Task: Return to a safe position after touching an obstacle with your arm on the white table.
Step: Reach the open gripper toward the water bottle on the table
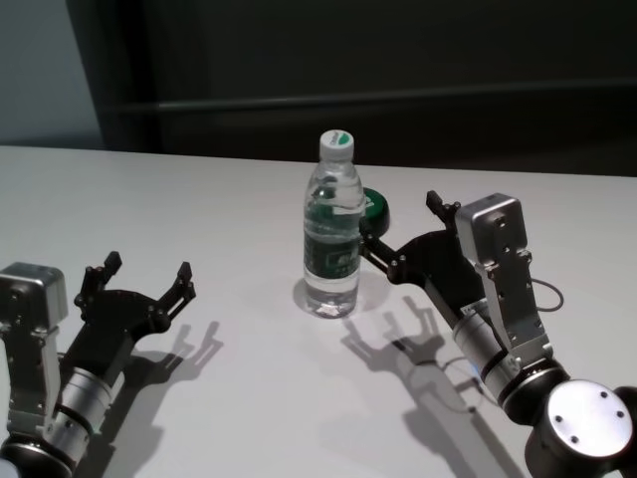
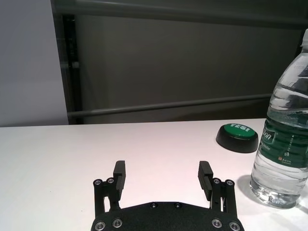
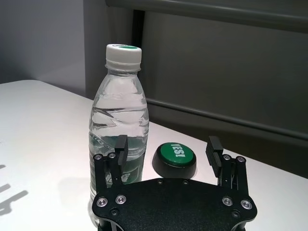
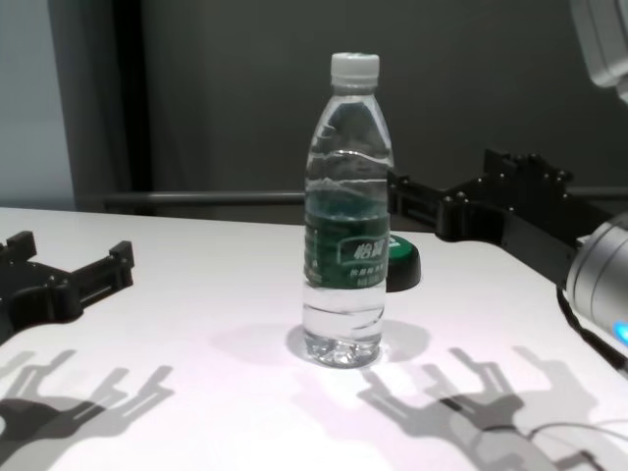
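Observation:
The obstacle, a tall clear water bottle (image 1: 331, 229) with a white cap and dark green label, stands upright mid-way across the white table (image 1: 199, 189). My right gripper (image 1: 401, 221) hovers open just right of it. One fingertip (image 4: 400, 188) sits level with the bottle's (image 4: 345, 226) upper body and right beside it; whether they touch I cannot tell. In the right wrist view the bottle (image 3: 118, 120) stands close behind one finger (image 3: 120, 147). My left gripper (image 1: 149, 267) rests open and empty at the near left, well apart from the bottle (image 2: 286, 144).
A low black disc with a green top (image 1: 374, 207) lies just behind and right of the bottle, also seen from the left wrist camera (image 2: 237, 137). A thin cable loop (image 1: 545, 296) hangs by the right forearm. Beyond the table's far edge is a dark wall with a rail.

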